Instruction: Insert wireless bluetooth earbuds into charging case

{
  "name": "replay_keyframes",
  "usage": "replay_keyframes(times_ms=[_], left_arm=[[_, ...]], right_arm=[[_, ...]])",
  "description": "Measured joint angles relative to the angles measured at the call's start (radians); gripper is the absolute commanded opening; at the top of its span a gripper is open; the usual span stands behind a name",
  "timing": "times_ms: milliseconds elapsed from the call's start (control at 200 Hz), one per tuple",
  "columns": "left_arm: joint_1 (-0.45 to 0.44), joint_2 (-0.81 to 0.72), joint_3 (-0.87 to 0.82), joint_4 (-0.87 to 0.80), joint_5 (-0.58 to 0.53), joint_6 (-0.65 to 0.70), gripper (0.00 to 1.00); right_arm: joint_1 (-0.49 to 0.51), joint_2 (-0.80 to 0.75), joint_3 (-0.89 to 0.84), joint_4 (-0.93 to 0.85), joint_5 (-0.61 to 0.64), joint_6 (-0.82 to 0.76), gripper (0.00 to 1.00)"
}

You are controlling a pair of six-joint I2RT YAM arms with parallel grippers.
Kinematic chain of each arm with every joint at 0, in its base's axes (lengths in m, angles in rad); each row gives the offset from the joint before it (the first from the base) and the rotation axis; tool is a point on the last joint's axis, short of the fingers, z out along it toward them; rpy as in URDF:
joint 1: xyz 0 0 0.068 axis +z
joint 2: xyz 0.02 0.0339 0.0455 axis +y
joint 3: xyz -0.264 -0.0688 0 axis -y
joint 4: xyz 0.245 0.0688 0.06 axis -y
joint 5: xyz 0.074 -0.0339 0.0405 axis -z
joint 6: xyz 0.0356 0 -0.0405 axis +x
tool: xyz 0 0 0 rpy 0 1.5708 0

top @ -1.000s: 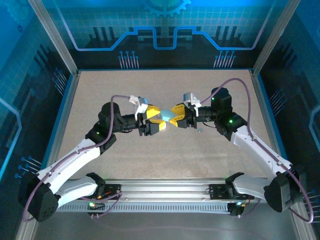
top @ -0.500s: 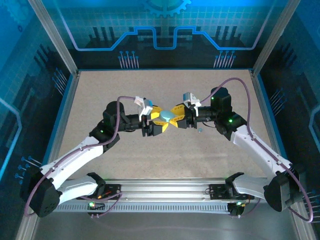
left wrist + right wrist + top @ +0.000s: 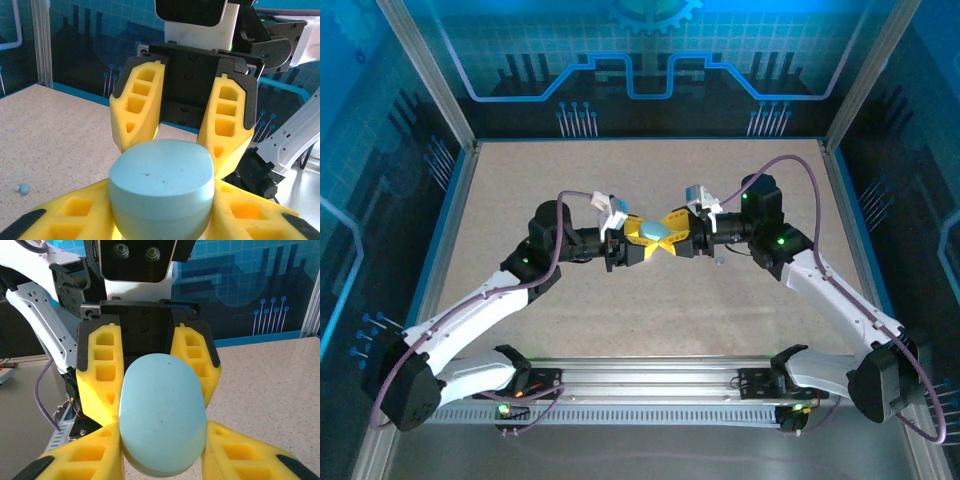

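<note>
The pale blue charging case (image 3: 655, 231) hangs above the table's middle, gripped from both sides. My left gripper (image 3: 638, 241) is shut on its left end and my right gripper (image 3: 673, 236) on its right end. In the left wrist view the case (image 3: 160, 187) sits between my own lower fingers (image 3: 65, 215), with the right gripper's fingers (image 3: 137, 107) behind it. The right wrist view has the case (image 3: 162, 415) end-on, its lid looking closed. One tiny pale blue earbud (image 3: 718, 260) lies on the table below the right gripper; the earbud (image 3: 22, 188) is also in the left wrist view.
A speckled beige table (image 3: 620, 180) is ringed by a blue rim and aluminium frame posts (image 3: 450, 120). Both arms reach inward from the near rail (image 3: 650, 385).
My left gripper has moved right onto the case and closed its fingers on it. The right gripper has held the case in place throughout.
</note>
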Motion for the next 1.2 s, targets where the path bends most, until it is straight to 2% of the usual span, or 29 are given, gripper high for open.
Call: replay_keyframes(times_ms=[260,540,1066,1196], left_arm=[[0.001,0.0,0.003,-0.021,-0.006,0.022,0.34],[0.001,0.0,0.01,-0.037,-0.032,0.077,0.33],[-0.013,0.0,0.01,-0.086,-0.038,0.126,0.34],[-0.014,0.0,0.009,-0.089,-0.039,0.126,0.34]], right_arm=[[0.004,-0.001,0.002,-0.021,0.029,0.003,0.5],[0.006,-0.004,0.013,-0.05,0.097,0.072,0.58],[-0.002,-0.004,0.043,-0.051,0.13,0.134,0.63],[-0.002,-0.004,0.05,-0.053,0.155,0.137,0.62]])
